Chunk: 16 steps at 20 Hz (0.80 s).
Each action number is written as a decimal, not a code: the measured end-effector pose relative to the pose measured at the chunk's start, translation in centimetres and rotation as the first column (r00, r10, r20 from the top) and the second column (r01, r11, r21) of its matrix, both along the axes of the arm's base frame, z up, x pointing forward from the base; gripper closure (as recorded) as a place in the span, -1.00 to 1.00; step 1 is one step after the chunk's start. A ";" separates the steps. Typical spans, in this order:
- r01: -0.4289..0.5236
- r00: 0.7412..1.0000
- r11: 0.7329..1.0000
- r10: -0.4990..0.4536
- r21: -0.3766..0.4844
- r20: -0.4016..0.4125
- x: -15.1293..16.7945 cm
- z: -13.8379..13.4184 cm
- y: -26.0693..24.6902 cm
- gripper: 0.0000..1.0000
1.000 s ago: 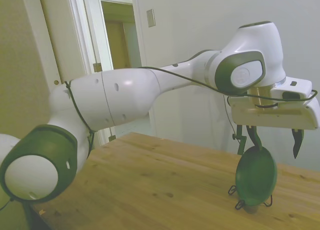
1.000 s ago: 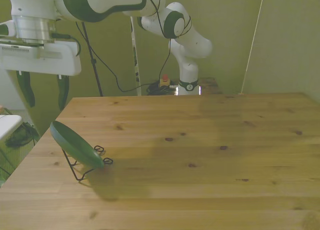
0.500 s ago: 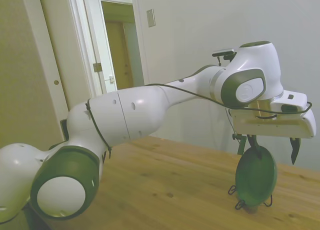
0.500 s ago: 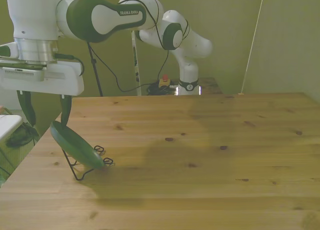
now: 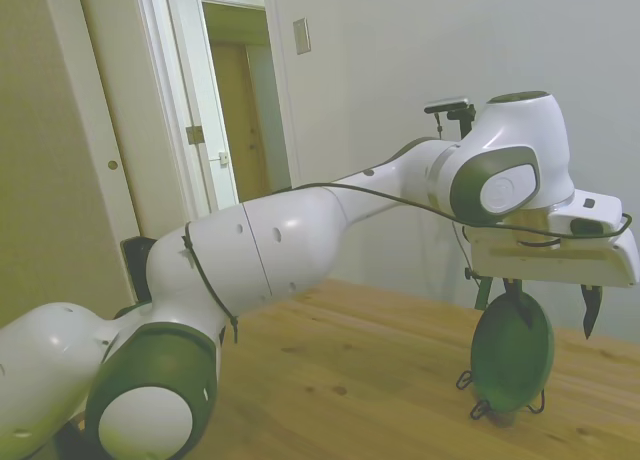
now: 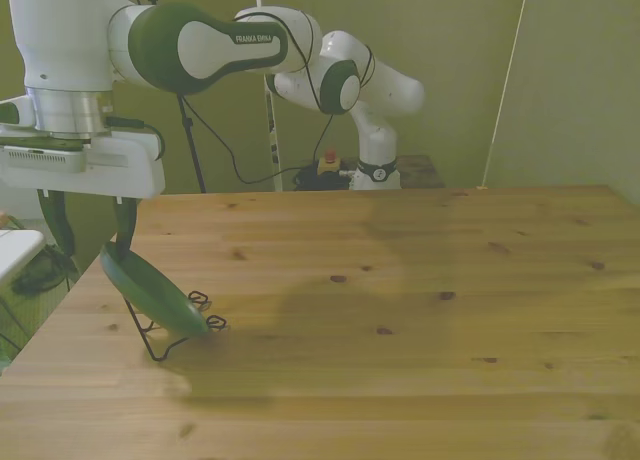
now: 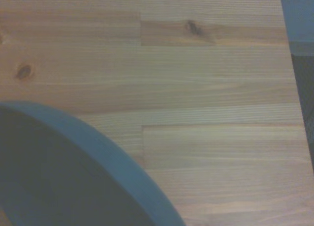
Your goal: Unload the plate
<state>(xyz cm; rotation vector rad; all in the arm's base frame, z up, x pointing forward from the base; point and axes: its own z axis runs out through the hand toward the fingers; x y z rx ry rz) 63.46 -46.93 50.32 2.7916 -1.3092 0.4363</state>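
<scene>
We see the plate [image 6: 152, 290] standing tilted on edge in a thin black wire stand [image 6: 170, 332], near the front view's left edge of the wooden table [image 6: 400, 310]; in the side view the plate [image 5: 512, 350] shows its round green face, leaning in the stand [image 5: 478, 408]; the gripper [image 6: 87, 236] hangs directly above the plate's upper rim with its jaws apart, one dark finger [image 6: 124, 228] reaching down to the rim or just beside it, the other finger [image 6: 60, 230] off beyond the rim with the rim between them; in the side view the gripper [image 5: 552, 315] straddles the plate's top the same way; whether the nearer finger actually touches the rim we cannot tell; the wrist view shows a blurred curve of the plate's rim [image 7: 113, 157] over bare table planks [image 7: 196, 78].
</scene>
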 end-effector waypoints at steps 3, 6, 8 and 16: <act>-0.001 1.000 1.000 0.001 0.005 0.001 0.1 -0.2 0.0 1.00; -0.002 1.000 1.000 0.002 0.010 0.004 0.2 -0.2 0.1 1.00; -0.002 1.000 1.000 0.002 0.013 0.006 0.2 -0.3 0.2 1.00; -0.007 1.000 1.000 0.006 0.022 0.015 0.5 -0.2 0.6 1.00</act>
